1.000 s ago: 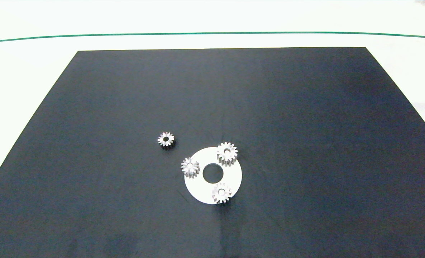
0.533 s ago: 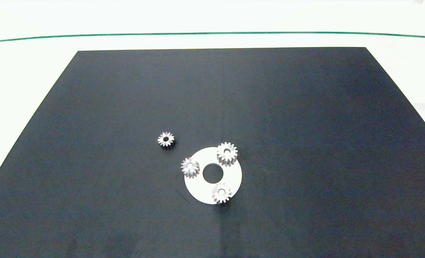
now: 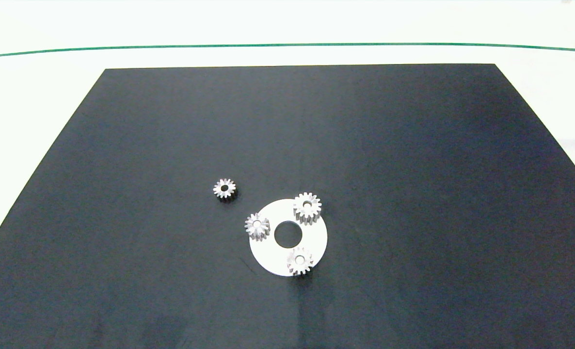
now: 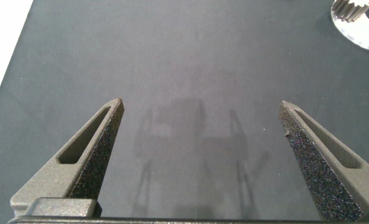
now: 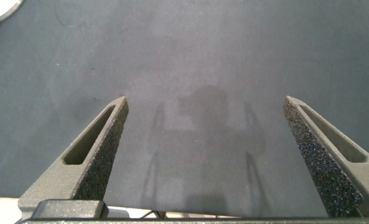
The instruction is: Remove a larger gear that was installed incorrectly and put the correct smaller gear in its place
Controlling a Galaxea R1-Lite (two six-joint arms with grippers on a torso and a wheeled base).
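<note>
Across the head view from left to right, the smaller gear (image 3: 225,188) is being seen lying loose on the black mat (image 3: 413,169), apart from the white disc (image 3: 311,237); on that disc two more small gears (image 3: 257,226) (image 3: 300,261) are being carried at its left and near edges, and the larger gear (image 3: 307,207) is being seen seated at its far right rim. The left gripper (image 4: 201,124) is being held spread wide above bare mat, nothing being gripped between its fingers, with the disc's edge showing at a corner of its wrist view. The right gripper (image 5: 204,121) is likewise being held wide apart and empty over bare mat
</note>
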